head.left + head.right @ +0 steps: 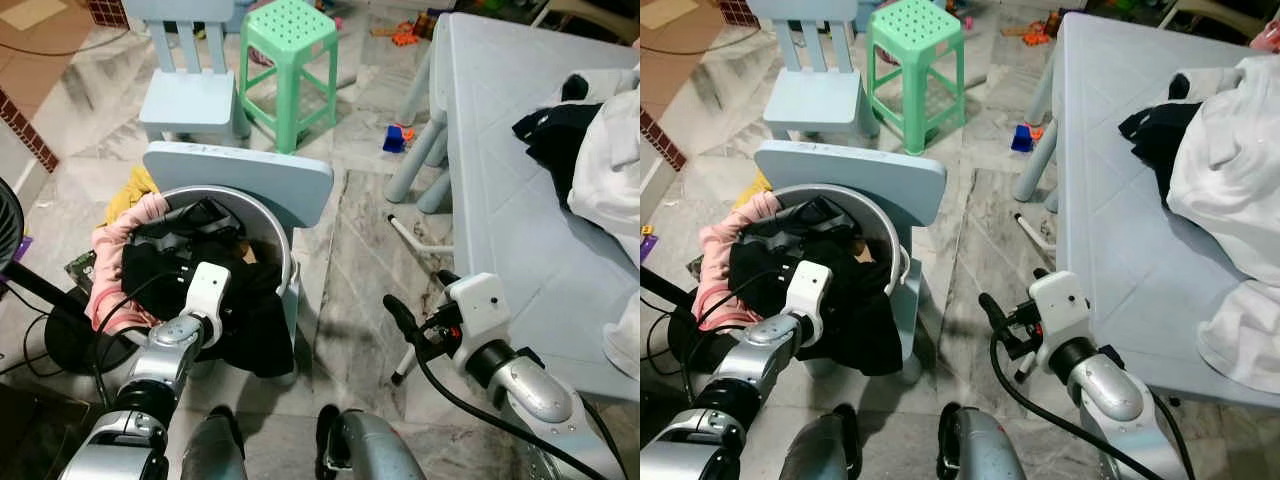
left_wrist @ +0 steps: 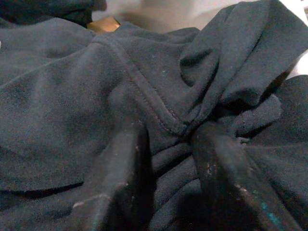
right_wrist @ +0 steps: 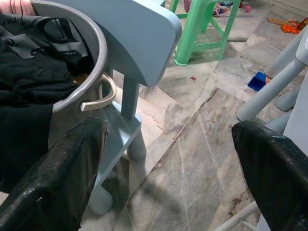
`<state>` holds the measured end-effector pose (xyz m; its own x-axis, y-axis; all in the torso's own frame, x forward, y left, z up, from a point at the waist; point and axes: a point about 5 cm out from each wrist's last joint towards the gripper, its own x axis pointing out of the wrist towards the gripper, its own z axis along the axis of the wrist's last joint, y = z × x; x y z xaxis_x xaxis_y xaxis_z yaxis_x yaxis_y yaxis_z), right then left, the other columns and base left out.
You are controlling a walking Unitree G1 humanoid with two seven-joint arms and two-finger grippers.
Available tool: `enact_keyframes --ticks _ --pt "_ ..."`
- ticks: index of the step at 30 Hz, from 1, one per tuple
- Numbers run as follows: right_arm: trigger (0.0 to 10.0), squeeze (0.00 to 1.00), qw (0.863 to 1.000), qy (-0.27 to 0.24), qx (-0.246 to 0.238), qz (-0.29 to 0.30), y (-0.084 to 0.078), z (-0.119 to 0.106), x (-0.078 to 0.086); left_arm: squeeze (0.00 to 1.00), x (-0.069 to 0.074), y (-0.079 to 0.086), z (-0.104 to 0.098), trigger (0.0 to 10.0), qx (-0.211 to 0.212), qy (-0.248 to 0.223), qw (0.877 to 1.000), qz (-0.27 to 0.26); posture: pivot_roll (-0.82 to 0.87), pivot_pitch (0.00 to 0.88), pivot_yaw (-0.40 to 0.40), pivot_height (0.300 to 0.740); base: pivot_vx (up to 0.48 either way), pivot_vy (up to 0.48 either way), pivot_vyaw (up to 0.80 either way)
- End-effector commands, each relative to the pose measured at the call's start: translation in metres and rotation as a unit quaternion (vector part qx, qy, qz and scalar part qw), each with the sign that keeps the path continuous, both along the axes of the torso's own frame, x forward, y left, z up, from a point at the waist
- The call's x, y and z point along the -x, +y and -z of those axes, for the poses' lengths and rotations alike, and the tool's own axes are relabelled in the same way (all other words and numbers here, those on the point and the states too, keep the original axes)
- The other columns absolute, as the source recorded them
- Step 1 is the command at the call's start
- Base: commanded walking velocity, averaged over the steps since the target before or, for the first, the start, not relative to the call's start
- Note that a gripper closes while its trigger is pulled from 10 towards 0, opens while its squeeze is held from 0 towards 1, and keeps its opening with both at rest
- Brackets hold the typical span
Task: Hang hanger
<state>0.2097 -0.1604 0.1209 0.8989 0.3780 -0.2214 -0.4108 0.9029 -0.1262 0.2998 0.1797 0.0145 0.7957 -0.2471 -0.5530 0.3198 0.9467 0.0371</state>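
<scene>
Head views: a grey laundry basket (image 1: 285,262) is sitting on a pale blue child's chair (image 1: 262,178), heaped with dark clothing (image 1: 232,300) and a pink garment (image 1: 118,252) spilling over the rim away from the chair back. The left gripper (image 2: 171,159) is reaching into the heap. The feet of a white stand are resting on the marble floor (image 1: 350,300) beside the chair, near the legs of the pale blue surface (image 1: 510,210), which is carrying black and white clothes (image 1: 600,150). The right gripper (image 1: 412,318) is hovering above the floor between chair and surface. A green stool (image 1: 290,60) is standing beyond the chair.

Left wrist view: both fingers (image 2: 120,178) are pinching a fold of the dark fabric.

Right wrist view: the fingers (image 3: 62,178) are standing wide apart, holding nothing, facing the basket and chair.
</scene>
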Motion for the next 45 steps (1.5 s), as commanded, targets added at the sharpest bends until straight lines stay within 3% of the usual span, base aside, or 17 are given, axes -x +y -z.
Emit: enact_keyframes --ticks 1,14,26,35,45 --pt "10.0 0.0 1.0 0.004 0.005 -0.007 0.0 -0.001 0.003 0.0 0.006 0.001 0.008 0.0 -0.003 0.018 1.0 0.005 -0.15 0.222 -0.137 0.74 0.0 0.0 0.0" --pt "10.0 0.0 0.999 0.016 0.006 -0.035 0.004 0.003 0.003 0.0 0.004 0.004 0.009 0.0 0.004 0.008 1.0 -0.007 -0.15 0.209 -0.143 0.74 0.0 0.0 0.0" --pt "10.0 0.0 0.984 0.101 -0.028 -0.144 0.017 0.018 0.02 0.0 -0.004 0.013 -0.001 0.0 -0.003 -0.046 0.996 -0.074 -0.13 0.173 -0.134 0.74 0.0 0.0 0.0" --pt "10.0 0.0 0.984 0.098 -0.016 -0.146 0.026 0.03 0.004 0.0 -0.014 0.022 -0.02 0.0 0.002 -0.126 0.983 -0.135 -0.06 0.115 -0.099 0.74 0.0 0.0 0.0" --pt "10.0 0.0 0.989 0.067 -0.017 -0.127 0.042 0.041 -0.023 0.0 -0.037 0.03 -0.068 0.0 0.016 -0.243 0.959 -0.142 0.03 0.028 -0.034 0.74 0.0 0.0 0.0"
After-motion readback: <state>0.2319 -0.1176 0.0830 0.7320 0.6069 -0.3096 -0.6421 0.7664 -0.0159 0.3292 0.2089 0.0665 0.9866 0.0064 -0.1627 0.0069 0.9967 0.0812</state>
